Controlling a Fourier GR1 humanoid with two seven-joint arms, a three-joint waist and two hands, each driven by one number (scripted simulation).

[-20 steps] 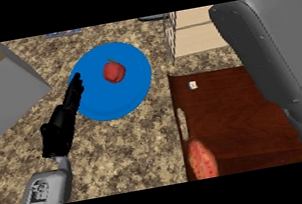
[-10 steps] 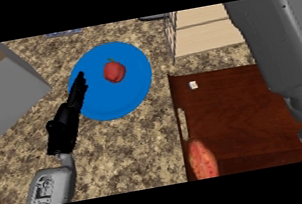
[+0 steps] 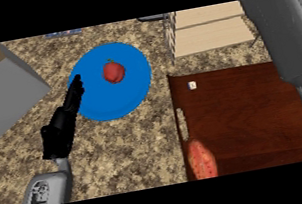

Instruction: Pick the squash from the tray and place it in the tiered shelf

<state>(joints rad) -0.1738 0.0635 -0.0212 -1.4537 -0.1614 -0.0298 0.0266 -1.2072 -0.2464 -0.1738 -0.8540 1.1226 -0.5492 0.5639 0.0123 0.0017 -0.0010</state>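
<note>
The left hand (image 3: 64, 122) lies with straight fingers beside the blue round plate (image 3: 102, 102), and the right hand is hidden, so a blind reach could knock the orange oblong squash (image 3: 202, 160) off the dark brown wooden tray (image 3: 249, 107).

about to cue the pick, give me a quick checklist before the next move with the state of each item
1. Squash on the dark brown tray, near its front left corner: ok.
2. Nothing resting on the squash: ok.
3. Tiered shelf in view beyond the tray: ok.
4. Left hand open and holding nothing, its fingertips at the blue plate with the red pepper: ok.
5. Right hand position and fingers: cannot tell, only the grey right forearm shows.
</note>
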